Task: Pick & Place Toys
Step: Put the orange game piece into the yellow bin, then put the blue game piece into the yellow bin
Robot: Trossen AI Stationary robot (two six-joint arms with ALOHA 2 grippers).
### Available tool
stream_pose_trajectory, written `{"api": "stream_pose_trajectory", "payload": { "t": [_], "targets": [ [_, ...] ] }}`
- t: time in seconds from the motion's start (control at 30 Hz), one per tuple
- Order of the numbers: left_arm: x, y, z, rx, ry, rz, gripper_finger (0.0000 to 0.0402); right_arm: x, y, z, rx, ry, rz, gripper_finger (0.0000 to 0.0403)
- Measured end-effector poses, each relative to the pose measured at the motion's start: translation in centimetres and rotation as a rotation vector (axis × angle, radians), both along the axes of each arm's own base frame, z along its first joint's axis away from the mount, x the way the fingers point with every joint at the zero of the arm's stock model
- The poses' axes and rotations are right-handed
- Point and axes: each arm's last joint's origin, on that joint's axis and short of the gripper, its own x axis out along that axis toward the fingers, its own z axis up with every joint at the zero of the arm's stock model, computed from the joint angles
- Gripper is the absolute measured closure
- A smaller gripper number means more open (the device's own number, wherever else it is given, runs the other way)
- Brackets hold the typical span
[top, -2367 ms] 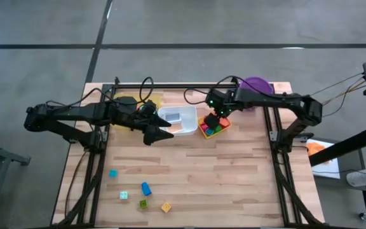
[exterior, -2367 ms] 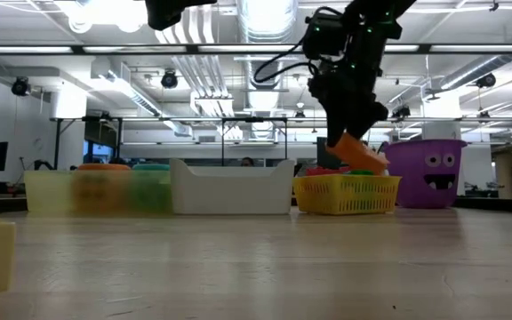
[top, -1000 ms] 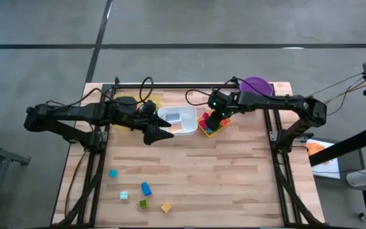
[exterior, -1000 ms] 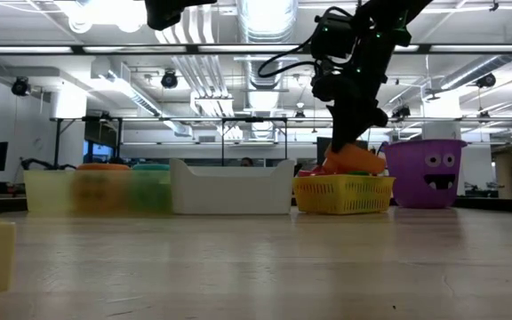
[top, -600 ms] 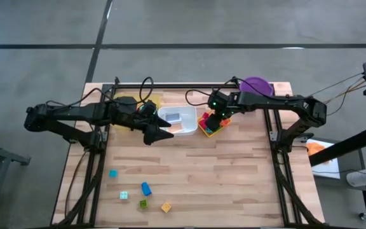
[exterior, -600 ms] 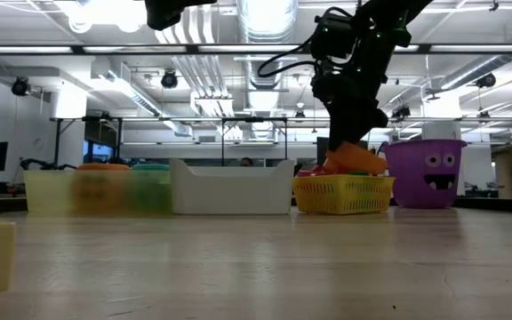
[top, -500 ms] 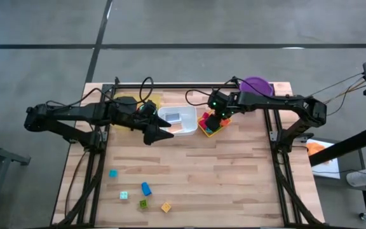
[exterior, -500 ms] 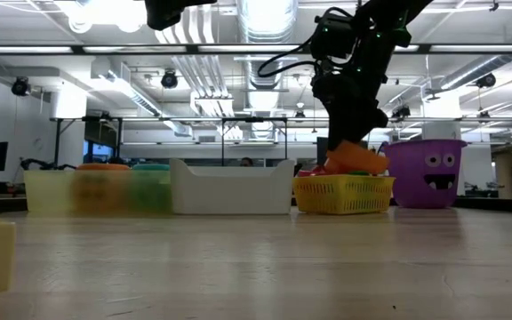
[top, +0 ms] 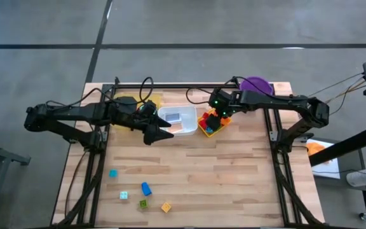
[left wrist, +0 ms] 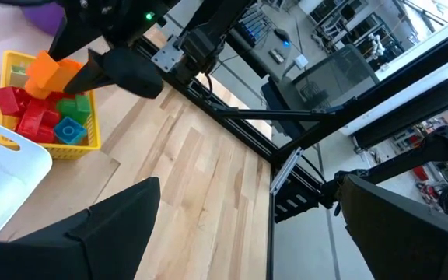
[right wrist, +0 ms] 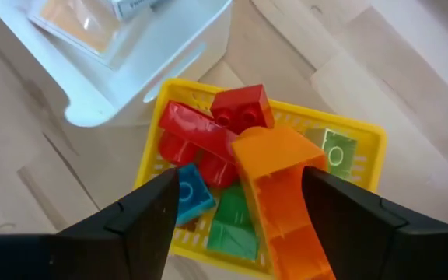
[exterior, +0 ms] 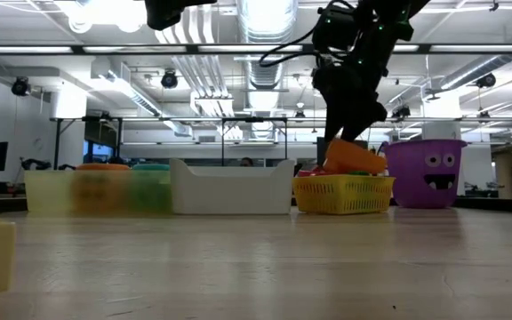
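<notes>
Resting atop the pile in the yellow basket (right wrist: 368,134), at the desk's (top: 221,172) one o'clock, the orange block (right wrist: 280,194) sits between the right end effector's (right wrist: 243,210) spread fingers, unpinched. Rigid, light, probably slick plastic: grip its flat sides. Left end effector (top: 165,134) waits spread.

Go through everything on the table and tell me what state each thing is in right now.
Right pincer: open, above the yellow tray.
Orange block: released, lying tilted on the pile.
Yellow tray: heaped with blocks.
White tray: holds flat cards.
Left pincer: open, empty.
Loose blocks: scattered on table.
</notes>
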Motion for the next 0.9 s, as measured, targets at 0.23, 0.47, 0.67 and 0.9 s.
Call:
{"api": "stream_pose_trajectory", "payload": {
  "t": [0.23, 0.47, 0.67, 0.9],
  "targets": [
    [0.0, 0.0, 0.0, 0.000, 0.000, 0.000, 0.0010, -0.6, 0.2, 0.9, -0.010, -0.029, 0.000, 0.0135],
    [0.0, 0.0, 0.0, 0.000, 0.000, 0.001, 0.0010, -0.7, 0.2, 0.5, -0.006, -0.015, -0.001, 0.0135],
    [0.0, 0.0, 0.0, -0.005, 0.000, 0.004, 0.0010, -0.8, 0.3, 0.9, -0.013, -0.031, -0.004, 0.0135],
    [0.0, 0.0, 0.0, -0.006, -0.003, 0.004, 0.0010, -1.1, 0.4, 1.4, -0.013, -0.046, -0.011, 0.0135]
  ]
}}
